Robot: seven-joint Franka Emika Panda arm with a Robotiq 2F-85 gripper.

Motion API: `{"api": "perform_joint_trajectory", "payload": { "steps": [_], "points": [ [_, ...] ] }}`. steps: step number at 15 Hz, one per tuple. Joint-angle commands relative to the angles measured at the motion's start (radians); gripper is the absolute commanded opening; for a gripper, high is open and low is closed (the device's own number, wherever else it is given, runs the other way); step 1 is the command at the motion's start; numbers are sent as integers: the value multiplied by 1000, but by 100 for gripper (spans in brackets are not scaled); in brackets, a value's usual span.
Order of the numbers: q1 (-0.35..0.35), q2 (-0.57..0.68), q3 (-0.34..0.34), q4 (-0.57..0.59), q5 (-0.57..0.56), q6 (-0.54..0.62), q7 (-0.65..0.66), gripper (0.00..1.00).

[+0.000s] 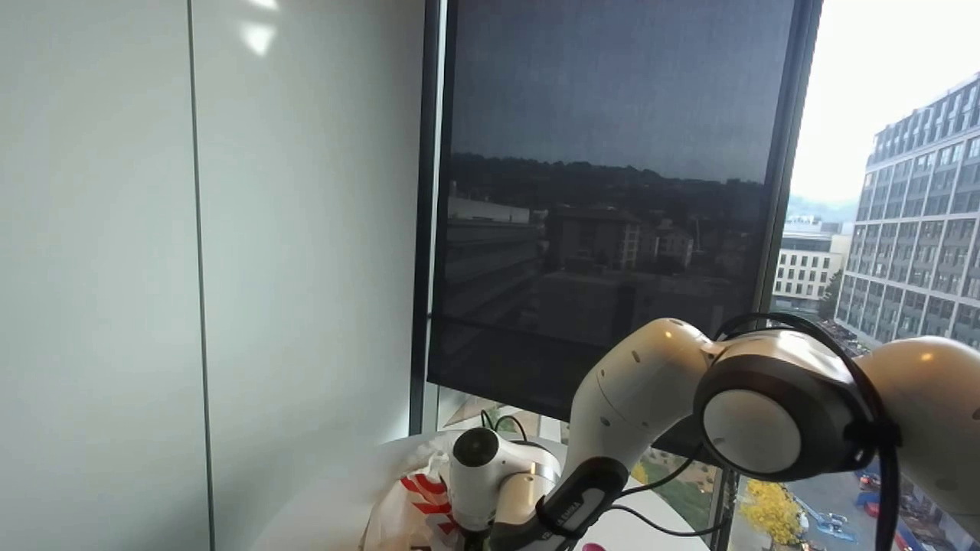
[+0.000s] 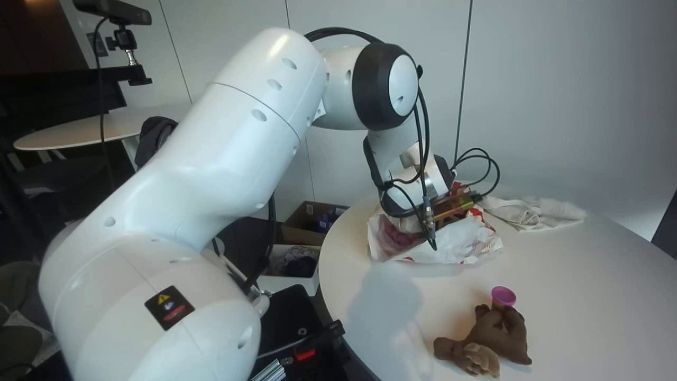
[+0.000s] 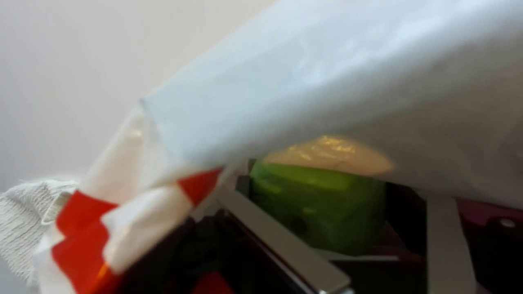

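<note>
You've got one bag point(image 2: 460, 241) around your jaws, one green item point(image 3: 318, 204) right between them; wide or gripping, I can't tell!

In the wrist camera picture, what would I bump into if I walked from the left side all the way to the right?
Pale ribbed cloth → big red patch on the plastic bag → smaller red patch on that bag → shiny green thing → dark reddish thing by the right edge.
</note>
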Motion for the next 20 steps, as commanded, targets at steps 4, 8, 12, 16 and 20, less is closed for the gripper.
{"api": "perform_joint_trajectory", "payload": {
  "steps": [4,8,12,16,20],
  "points": [
    [-133,-222,154,-170,140,6,-60,56],
    [-320,-307,367,-236,445,-103,-337,56],
    [-394,-370,417,-221,653,-347,-440,56],
    [-360,-425,308,-227,602,-475,-345,56],
    [-347,-382,210,-208,529,-450,-254,56]
  ]
}}
